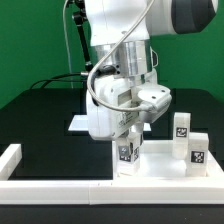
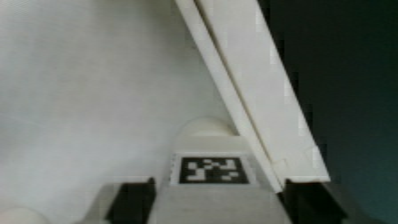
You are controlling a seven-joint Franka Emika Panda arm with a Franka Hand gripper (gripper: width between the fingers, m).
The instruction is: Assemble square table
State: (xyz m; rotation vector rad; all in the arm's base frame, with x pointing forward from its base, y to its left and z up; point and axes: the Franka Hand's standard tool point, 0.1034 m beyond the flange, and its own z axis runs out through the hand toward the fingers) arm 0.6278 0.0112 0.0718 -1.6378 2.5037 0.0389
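Two-finger gripper [image 1: 128, 140] at exterior frame's lower centre, fingers opening around small white tagged block leg [image 1: 127, 153], standing on white plastic square slab [image 1: 165, 163]. Two more white tagged legs [image 1: 189, 141] at right.

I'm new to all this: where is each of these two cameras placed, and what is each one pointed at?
Exterior view: off the arm, beyond the border rail, facing the arm across the black table; it shows the gripper over a tagged leg.
Wrist view: on the wrist, looking down between the gripper fingers at the leg against the white slab.
Shared: gripper and tagged leg.
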